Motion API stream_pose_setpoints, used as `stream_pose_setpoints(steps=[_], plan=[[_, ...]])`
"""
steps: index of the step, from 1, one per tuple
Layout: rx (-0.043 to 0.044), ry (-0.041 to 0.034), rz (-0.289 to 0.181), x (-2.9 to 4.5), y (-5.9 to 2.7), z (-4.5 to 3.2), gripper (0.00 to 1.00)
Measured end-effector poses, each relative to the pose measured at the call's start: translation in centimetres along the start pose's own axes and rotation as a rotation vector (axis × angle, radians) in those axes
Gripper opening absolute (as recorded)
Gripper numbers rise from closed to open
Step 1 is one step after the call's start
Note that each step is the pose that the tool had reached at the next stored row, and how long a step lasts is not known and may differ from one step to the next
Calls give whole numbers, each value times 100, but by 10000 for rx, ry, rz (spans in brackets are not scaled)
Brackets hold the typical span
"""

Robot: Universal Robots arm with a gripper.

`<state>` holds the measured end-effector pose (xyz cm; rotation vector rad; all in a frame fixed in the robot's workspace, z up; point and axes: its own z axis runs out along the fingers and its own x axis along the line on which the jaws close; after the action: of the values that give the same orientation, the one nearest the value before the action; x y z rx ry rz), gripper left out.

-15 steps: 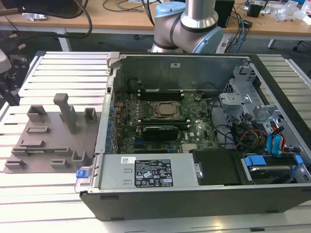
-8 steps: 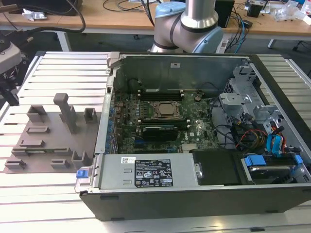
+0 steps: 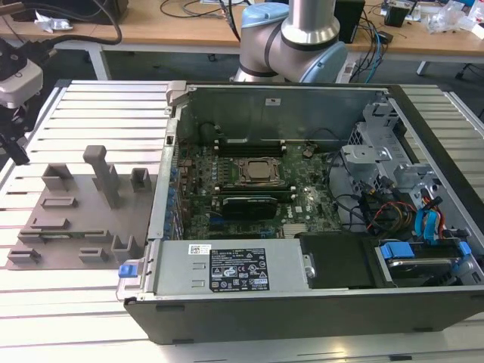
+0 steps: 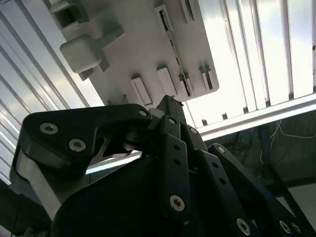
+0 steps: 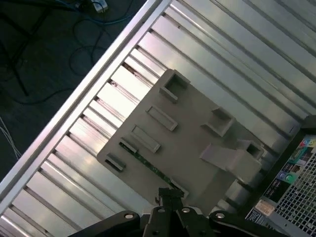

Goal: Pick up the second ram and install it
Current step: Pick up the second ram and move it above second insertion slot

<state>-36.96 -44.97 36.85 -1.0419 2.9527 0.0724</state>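
Gripper, fingers pinched together and holding nothing, hovers above the grey tray, where the second ram lies slotted along the tray's near edge.

Arm planted at the worktop's far edge; in both wrist views the hand hangs straight down above the worktop, black fingers pinched tight together.
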Motion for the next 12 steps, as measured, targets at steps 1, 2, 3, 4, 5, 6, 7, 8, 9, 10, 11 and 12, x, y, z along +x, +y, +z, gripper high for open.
stream_pose_setpoints(steps=[1, 2, 3, 4, 5, 6, 7, 8, 9, 10, 11, 12], plan=[[-5, 8, -211, 0, 0, 0, 10], [-10, 17, -413, 0, 0, 0, 10], [-14, 24, -585, 0, 0, 0, 10], [-19, 32, -776, 0, 0, 0, 10], [-21, 36, -870, 0, 0, 0, 10], [-24, 41, -1023, 0, 0, 0, 10], [-31, 51, -1266, 0, 0, 0, 10], [-36, 59, -1470, 0, 0, 0, 10], [-43, 70, -1744, 0, 0, 0, 10], [-49, 82, -2010, 0, 0, 0, 10], [-54, 90, -2205, 0, 0, 0, 10], [-59, 98, -2413, 0, 0, 0, 10]])
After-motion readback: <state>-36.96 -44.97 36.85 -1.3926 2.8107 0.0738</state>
